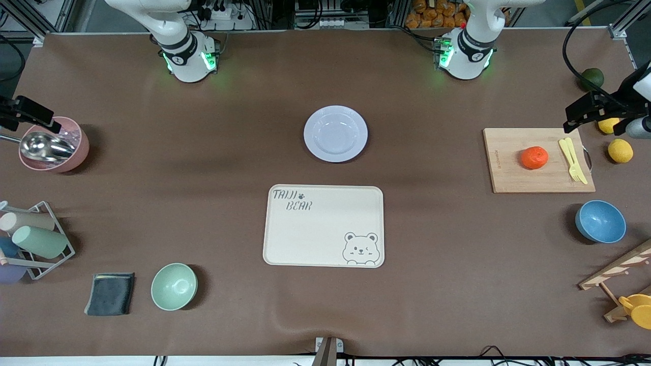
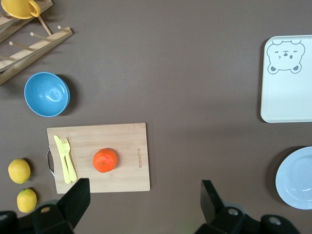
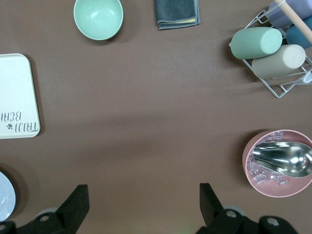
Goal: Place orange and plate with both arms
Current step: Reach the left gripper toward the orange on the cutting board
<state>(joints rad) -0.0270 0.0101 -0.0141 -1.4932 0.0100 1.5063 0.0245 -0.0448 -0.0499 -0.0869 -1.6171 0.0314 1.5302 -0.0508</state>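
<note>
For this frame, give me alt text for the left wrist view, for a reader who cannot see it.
The left gripper hangs open over bare table beside a wooden cutting board that carries the orange and a yellow fork. The plate and a cream bear tray show at the edge.

orange (image 2: 105, 160) on cutting board (image 2: 122, 141), left pincer (image 2: 144, 200) spread wide above

fork (image 1: 573, 159) just beside orange (image 1: 534, 157); plate (image 1: 335, 133) unobstructed

Brown table (image 1: 437, 284) with plate (image 1: 335, 133), tray (image 1: 323, 225), cutting board (image 1: 538, 160).
</note>
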